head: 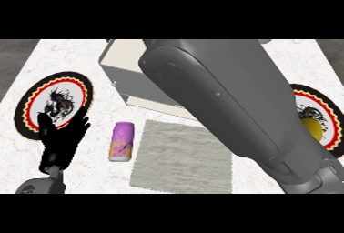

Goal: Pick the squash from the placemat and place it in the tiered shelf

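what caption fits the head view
Right forearm crosses above the grey mat; left hand rests open beside a pink can.

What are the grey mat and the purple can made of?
The grey mat looks like cloth, maybe towel-like: its surface is rough and mottled and its edges are uneven. The purple can looks like metal with a smooth printed wrap, judging by its pale rims, though it could be plastic.

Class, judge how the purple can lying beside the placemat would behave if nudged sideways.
The can lies on its side, so a sideways nudge would probably roll it, perhaps until the rough-looking placemat beside it slows it. Its smooth round wall may slip in a grasp.
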